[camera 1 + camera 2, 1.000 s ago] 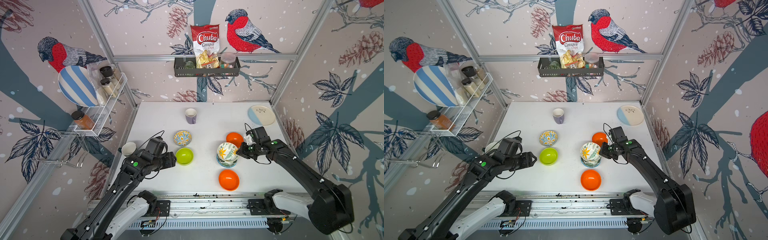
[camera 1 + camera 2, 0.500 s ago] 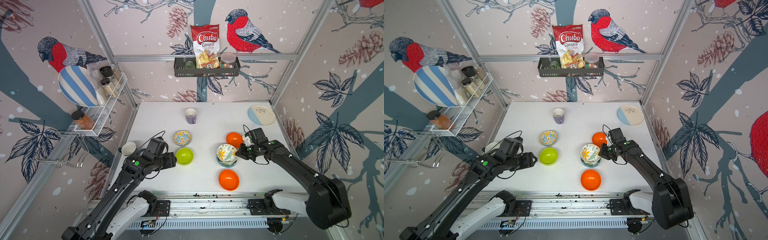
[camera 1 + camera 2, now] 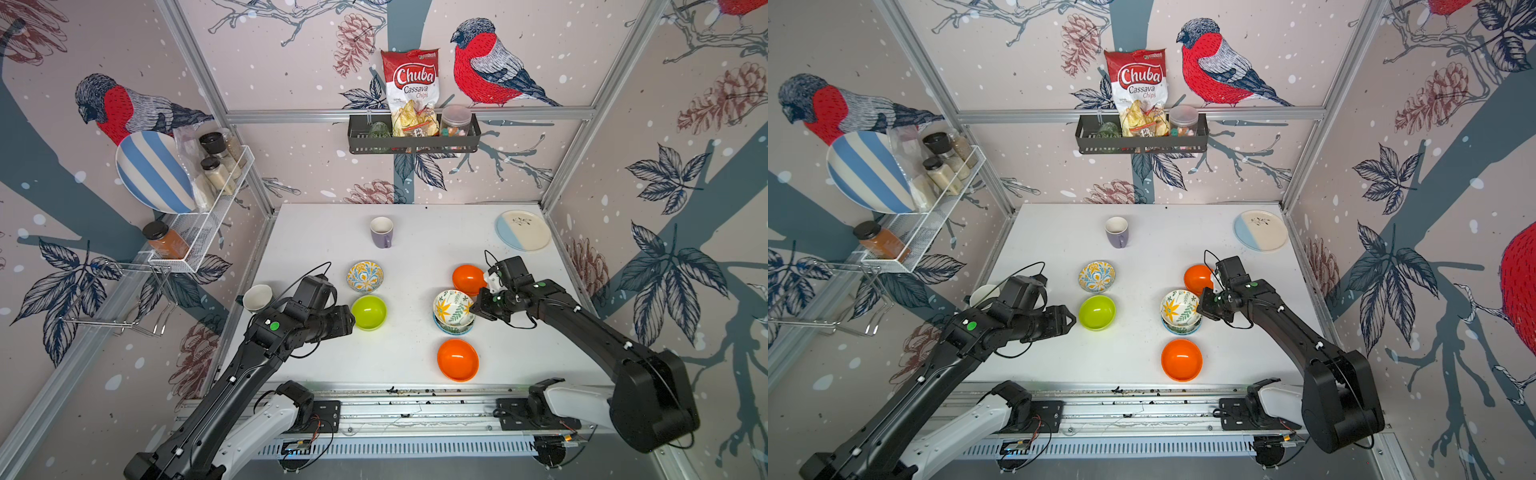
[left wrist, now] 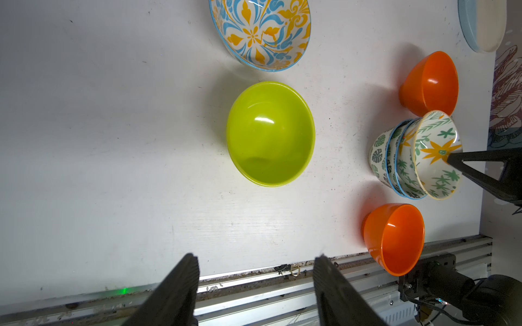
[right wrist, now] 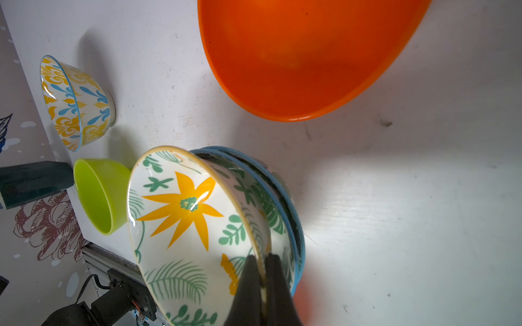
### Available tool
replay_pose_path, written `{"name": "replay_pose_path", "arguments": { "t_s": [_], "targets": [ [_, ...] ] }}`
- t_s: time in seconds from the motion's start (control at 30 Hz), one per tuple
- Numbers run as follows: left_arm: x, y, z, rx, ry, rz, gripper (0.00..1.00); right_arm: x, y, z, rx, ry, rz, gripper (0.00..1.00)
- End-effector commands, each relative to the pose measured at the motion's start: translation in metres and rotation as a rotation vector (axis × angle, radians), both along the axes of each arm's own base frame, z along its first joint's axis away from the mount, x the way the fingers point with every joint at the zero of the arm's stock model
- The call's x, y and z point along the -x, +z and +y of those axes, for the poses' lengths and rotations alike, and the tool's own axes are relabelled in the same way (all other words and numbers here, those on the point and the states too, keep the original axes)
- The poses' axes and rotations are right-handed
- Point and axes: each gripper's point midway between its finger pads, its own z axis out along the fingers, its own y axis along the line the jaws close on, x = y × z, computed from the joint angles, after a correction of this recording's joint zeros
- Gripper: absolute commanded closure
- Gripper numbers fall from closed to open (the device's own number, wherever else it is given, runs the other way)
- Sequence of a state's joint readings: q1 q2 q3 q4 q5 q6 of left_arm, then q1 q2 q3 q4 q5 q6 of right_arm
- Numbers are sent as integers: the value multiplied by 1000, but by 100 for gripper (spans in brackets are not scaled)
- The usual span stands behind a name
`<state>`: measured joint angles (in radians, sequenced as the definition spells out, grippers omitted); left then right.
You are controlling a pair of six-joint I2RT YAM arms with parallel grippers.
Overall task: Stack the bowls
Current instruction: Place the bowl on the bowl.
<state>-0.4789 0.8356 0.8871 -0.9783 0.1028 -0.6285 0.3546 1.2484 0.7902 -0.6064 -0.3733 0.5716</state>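
Observation:
My right gripper is shut on the rim of a leaf-print bowl with a yellow flower. That bowl rests tilted on a stack of blue-rimmed bowls. In a top view the right gripper is at the stack's right side. One orange bowl stands behind the stack and another orange bowl in front. My left gripper is open and holds nothing. It hovers just left of the lime green bowl. A yellow and blue floral bowl sits behind the lime one.
A purple mug stands at the back middle and a cream-and-blue plate at the back right corner. A white cup sits at the table's left edge beside my left arm. The metal rail runs along the front edge.
The right gripper has moved slightly down with the leaf-print bowl's rim in it, and the bowl sits a little lower on the stack. The left arm has barely moved.

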Motion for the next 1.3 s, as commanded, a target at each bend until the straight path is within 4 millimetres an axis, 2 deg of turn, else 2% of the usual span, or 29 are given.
{"name": "replay_pose_path", "arguments": {
  "t_s": [0.0, 0.43, 0.97, 1.03, 1.27],
  "targets": [
    [-2, 1, 0, 0, -3, -10, 34, -2, 3, 4, -20, 22, -18, 100],
    [-2, 0, 2, -4, 4, -8, 34, -1, -5, 3, -4, 20, 10, 100],
    [-1, 0, 1, 0, 1, -9, 33, 1, -1, 4, -14, 26, -2, 100],
    [-1, 0, 1, 2, 1, -10, 33, 1, 5, 3, -19, 25, -24, 100],
    [-1, 0, 1, 4, 0, -10, 33, 3, 2, -2, 7, 14, -23, 100]
  ]
}}
